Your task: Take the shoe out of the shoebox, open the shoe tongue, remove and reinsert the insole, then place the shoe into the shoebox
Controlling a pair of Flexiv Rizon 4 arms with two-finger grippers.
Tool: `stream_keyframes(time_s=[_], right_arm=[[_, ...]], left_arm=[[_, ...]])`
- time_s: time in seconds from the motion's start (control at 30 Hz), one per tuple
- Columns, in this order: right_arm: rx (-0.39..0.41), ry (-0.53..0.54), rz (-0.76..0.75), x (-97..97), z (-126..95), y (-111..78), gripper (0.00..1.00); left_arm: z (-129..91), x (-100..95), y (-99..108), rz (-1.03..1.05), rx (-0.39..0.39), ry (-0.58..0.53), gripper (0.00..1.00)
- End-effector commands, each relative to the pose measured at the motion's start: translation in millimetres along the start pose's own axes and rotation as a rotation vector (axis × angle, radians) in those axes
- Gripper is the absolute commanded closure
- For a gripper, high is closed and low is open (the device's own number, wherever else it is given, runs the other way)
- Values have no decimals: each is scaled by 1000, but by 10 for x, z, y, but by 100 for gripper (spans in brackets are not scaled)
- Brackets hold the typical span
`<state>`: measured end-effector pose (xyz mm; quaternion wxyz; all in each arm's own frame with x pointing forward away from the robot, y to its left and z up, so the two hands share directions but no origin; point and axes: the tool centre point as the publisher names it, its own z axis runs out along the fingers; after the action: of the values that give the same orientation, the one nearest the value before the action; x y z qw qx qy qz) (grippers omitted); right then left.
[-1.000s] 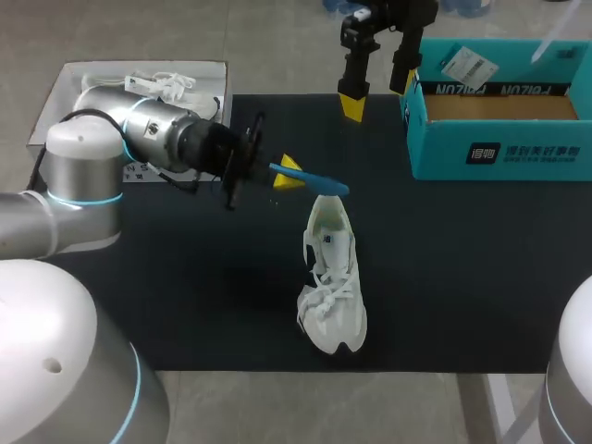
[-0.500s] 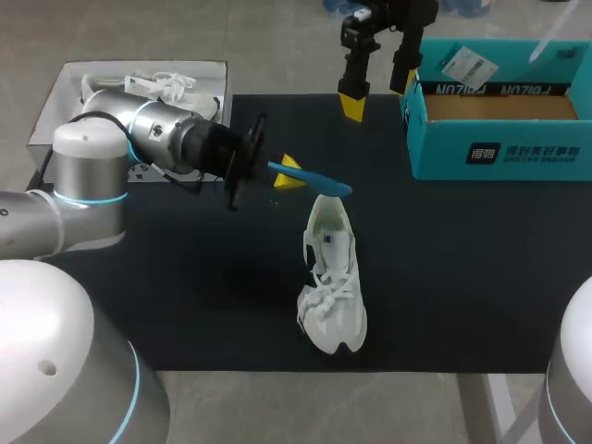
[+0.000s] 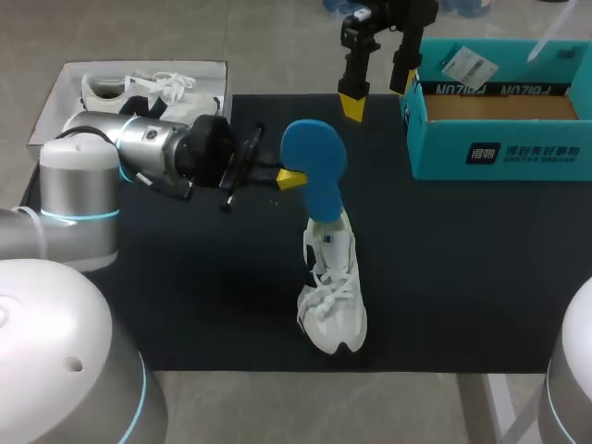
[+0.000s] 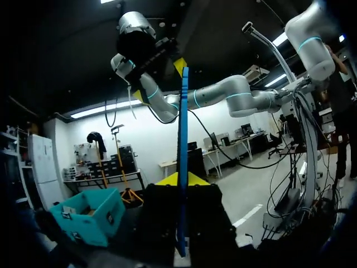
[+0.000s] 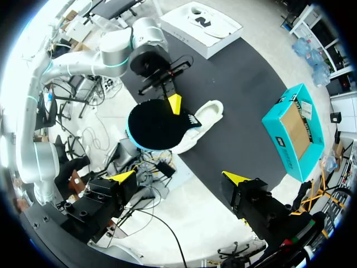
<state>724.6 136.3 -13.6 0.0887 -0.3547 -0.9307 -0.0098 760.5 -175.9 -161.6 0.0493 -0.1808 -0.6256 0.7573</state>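
Note:
A white shoe (image 3: 333, 287) lies on the black mat (image 3: 462, 277), toe toward the front edge. My left gripper (image 3: 289, 178) is shut on a blue insole (image 3: 314, 166), which stands on end just above the shoe's heel opening with its broad face toward the head camera. The left wrist view has the insole (image 4: 182, 167) edge-on between the yellow tips. In the right wrist view the insole (image 5: 159, 125) looks dark with a blue rim, beside the shoe (image 5: 205, 114). My right gripper (image 3: 377, 92) hangs open at the mat's far edge, next to the teal shoebox (image 3: 499, 120).
A white box (image 3: 65, 92) holding another white shoe (image 3: 139, 88) sits off the mat's far left corner. The teal shoebox (image 5: 295, 131) stands open at the far right, with cardboard showing inside. My left arm (image 3: 139, 157) stretches across the mat's left part.
My left wrist has rolled, turning the insole from edge-on to having its broad face showing. The shoe and my right arm have not moved.

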Motion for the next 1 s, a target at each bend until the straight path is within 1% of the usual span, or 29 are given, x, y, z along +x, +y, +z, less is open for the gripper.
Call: stream_keyframes(time_s=[0.03,0.07,0.1,0.13,0.17,0.7,0.77,0.83,0.87,0.93,0.97,1.0], right_arm=[[2,0,0,-7,-1,6,0],[2,0,0,-7,-1,6,0],[2,0,0,-7,-1,6,0],[2,0,0,-7,-1,6,0],[2,0,0,-7,-1,6,0],[2,0,0,-7,-1,6,0],[2,0,0,-7,-1,6,0],[2,0,0,-7,-1,6,0],[2,0,0,-7,-1,6,0],[2,0,0,-7,-1,6,0],[2,0,0,-7,-1,6,0],[2,0,0,-7,-1,6,0]], left_arm=[[-57,59,-43,-230,28,-100,100],[-75,49,-53,-270,50,-88,100],[-83,35,-51,-303,49,-81,100],[-73,18,-45,-294,66,-15,100],[-46,26,-59,-277,127,96,100],[-46,26,-59,-277,127,96,100],[7,5,-102,-347,41,49,100],[38,1,-173,-387,-14,-27,100],[45,-8,-211,-427,-45,-42,100],[51,11,-272,-464,-73,-107,100],[66,13,-287,-523,-109,-119,100],[70,10,-289,-555,-107,-132,100]])
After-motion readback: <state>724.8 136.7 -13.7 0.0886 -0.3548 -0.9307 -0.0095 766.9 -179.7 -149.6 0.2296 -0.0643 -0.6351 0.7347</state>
